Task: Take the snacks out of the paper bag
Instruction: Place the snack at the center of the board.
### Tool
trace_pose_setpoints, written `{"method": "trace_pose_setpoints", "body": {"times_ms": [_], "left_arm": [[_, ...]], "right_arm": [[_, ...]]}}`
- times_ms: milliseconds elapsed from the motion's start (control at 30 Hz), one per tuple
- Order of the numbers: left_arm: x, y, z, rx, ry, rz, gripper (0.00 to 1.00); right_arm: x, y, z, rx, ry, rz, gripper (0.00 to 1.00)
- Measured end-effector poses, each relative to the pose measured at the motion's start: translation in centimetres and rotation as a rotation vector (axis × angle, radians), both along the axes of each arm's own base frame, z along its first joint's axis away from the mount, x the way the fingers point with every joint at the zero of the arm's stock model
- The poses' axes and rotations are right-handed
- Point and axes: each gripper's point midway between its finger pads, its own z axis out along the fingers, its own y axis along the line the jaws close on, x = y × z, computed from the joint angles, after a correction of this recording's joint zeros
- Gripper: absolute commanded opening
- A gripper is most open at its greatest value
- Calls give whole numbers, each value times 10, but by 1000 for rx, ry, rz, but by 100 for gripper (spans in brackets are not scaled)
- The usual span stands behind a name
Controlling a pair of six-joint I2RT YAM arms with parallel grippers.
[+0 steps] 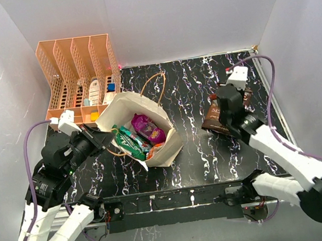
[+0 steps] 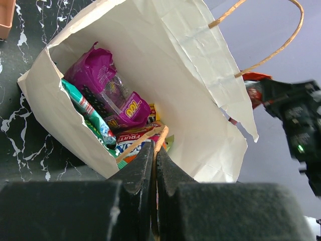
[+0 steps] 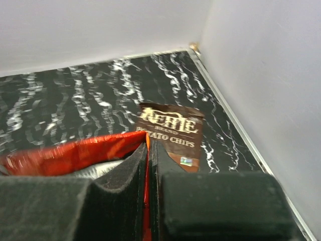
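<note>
The paper bag stands upright at centre left, mouth up. Inside it are a purple packet, a green one and an orange one; the left wrist view shows the purple packet and the green one too. My left gripper is shut on the bag's near cord handle at the mouth. My right gripper is shut on the edge of a red packet and holds it over the right side of the table. A dark brown chips packet lies flat ahead of it.
The orange slotted rack with small white and blue items stands at the back left, close to the bag. The bag's far handle loops over the black marbled table. White walls close in the back and both sides.
</note>
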Motion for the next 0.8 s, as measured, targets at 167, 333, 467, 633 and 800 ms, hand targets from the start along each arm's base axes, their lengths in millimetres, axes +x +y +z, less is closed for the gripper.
{"method": "trace_pose_setpoints", "body": {"times_ms": [167,333,467,633,800], "left_arm": [[-1,1,2,-2,1,6,0],[-1,1,6,-7,-8,6,0],[-1,1,5,-6,-6,3,0],[-1,-1,5,-5,-1,-4,0],[-1,-1,4,-1,-2,-5,0]], "right_arm": [[45,-26,-62,47,234,-35,7],[67,-67,-59,137,281,-111,7],[82,-93,-24,138,226,-164,7],[99,-94,-17,71,253,-154,8],[100,-84,-61,66,372,-88,14]]}}
